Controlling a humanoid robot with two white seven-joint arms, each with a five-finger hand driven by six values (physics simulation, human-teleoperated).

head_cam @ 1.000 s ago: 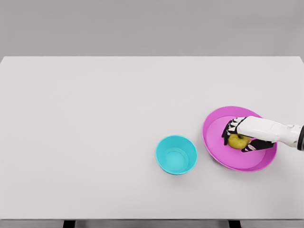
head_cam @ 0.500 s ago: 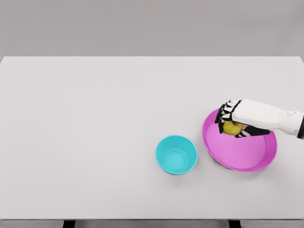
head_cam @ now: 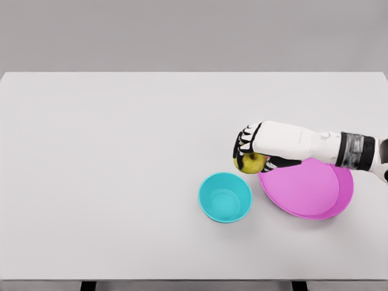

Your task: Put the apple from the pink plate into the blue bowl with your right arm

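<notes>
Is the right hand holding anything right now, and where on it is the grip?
Yes: the right hand holds the apple, fingers curled over its top and sides. It hangs between the pink plate and blue bowl.

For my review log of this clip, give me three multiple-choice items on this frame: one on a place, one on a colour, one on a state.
1. Where is the apple?
A. lying in the bowl
B. held in the air between plate and bowl
C. resting on the plate

2. What colour is the bowl?
A. blue
B. pink
C. white

3. What is the state of the right hand?
A. open and holding nothing
B. flat on the table
C. closed on the apple

Answers:
1 B: the apple sits in the right hand, past the left rim of the pink plate and up and right of the blue bowl.
2 A: the bowl is light blue; it is the plate that is pink.
3 C: the fingers wrap the apple above the white table.
</notes>
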